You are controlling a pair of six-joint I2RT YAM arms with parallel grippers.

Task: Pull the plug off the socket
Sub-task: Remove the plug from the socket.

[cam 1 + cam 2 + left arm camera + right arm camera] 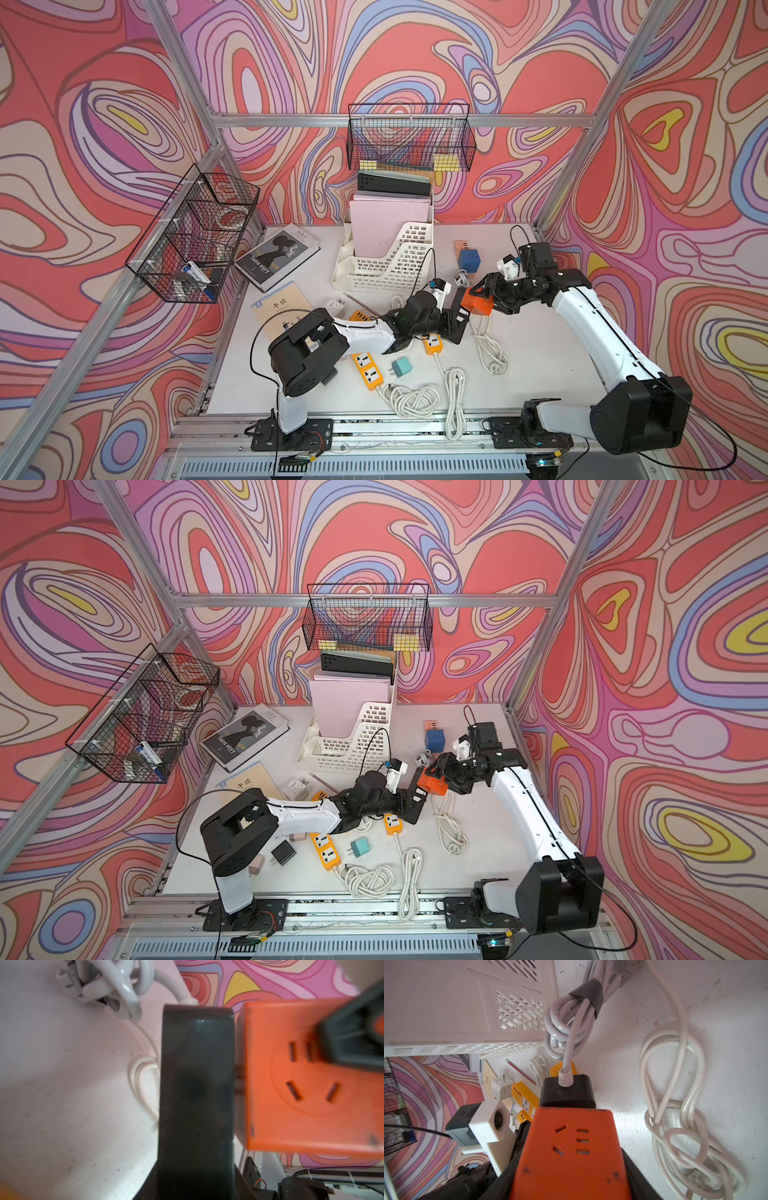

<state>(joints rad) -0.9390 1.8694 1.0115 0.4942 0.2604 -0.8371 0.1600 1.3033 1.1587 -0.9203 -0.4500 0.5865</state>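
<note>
We see left fingers (pixel 456 319) closed on the black plug (pixel 566 1093), its prongs (pixel 240 1080) mostly hidden; right fingers (pixel 633 1176) grip the orange socket (pixel 571 1147); cluttered white worktop (pixel 540 332).

1. The right gripper (pixel 485 298) clasps an orange socket (pixel 478 304) over the white table (pixel 540 332).
2. The left gripper (pixel 457 311) is closed on a black plug (pixel 458 297) that touches the socket's side.
3. A white cord (pixel 492 353) lies coiled on the table near the socket.
4. A yellow power strip (pixel 368 368) and a teal charger (pixel 401 368) lie beside the left arm.
5. A white file rack (pixel 395 266) stands behind them.
</note>
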